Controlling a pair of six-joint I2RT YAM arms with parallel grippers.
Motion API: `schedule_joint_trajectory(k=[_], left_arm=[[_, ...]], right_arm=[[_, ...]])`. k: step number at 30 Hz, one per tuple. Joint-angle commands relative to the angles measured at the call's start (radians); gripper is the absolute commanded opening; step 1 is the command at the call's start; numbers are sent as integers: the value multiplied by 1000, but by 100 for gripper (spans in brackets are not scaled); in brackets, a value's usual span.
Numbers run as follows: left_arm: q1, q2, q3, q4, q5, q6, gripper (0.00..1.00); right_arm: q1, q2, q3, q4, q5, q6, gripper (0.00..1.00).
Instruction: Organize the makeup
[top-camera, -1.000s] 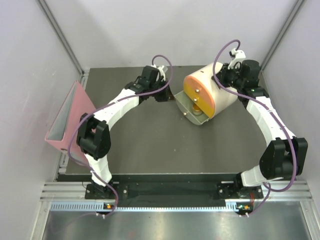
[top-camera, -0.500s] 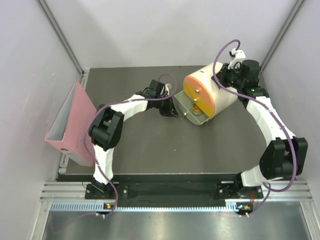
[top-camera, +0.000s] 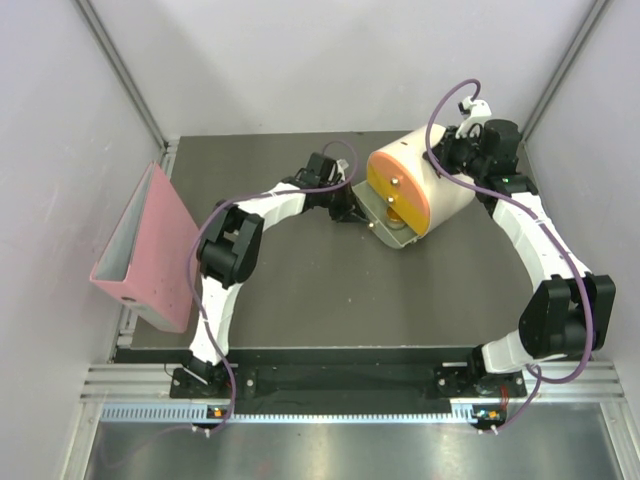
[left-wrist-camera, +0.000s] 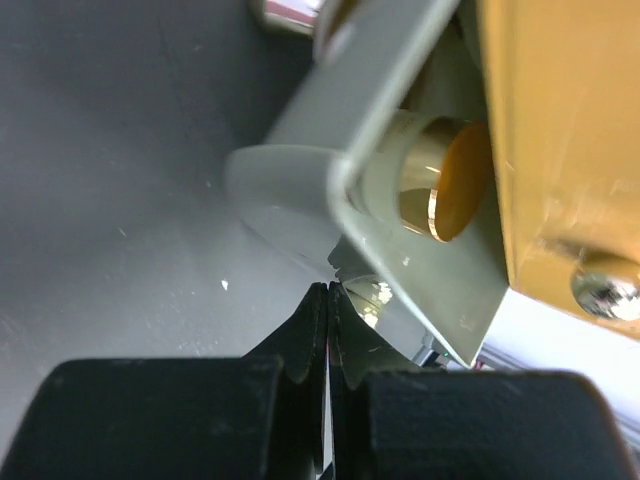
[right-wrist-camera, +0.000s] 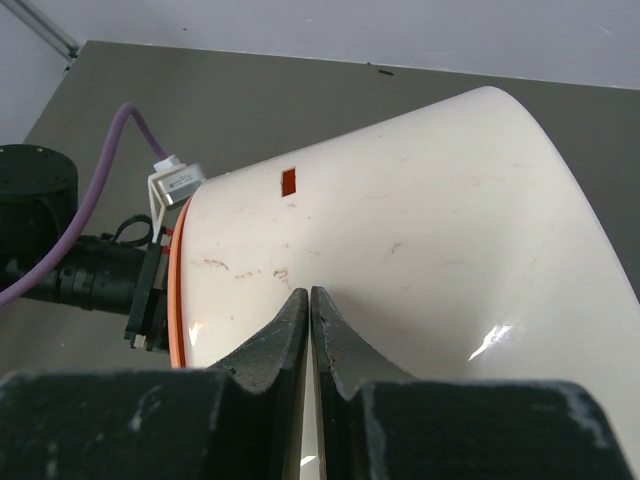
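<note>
At the far side of the worktop (top-camera: 320, 290), the left arm (top-camera: 262, 206) folds sharply at the elbow and reaches right, the left gripper (left-wrist-camera: 328, 290) low, jaws pressed together on nothing, just beside the pulled-out drawer (left-wrist-camera: 385, 75) of the cream box (top-camera: 445, 195). Inside that drawer sits the round compact (left-wrist-camera: 450, 182) (gold-rimmed). Opposite, the right arm (top-camera: 530, 230) arcs up the right edge; the right gripper (right-wrist-camera: 309, 296) hangs over the box's back, jaws pressed together
</note>
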Motion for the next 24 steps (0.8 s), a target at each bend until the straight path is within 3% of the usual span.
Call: schedule_joint_trajectory(k=[1,9,24], left_arm=[[-15,36,77,119,25,-68,0],[-44,96,169,192,63,-168,0],[-67,117,97,490,80,-449,0]], right_arm=[[17,136,-101,-444,53,-23,6],[15,146,-92,-448,55,-26,6],[18,156,-97,-434,49,-18,6]])
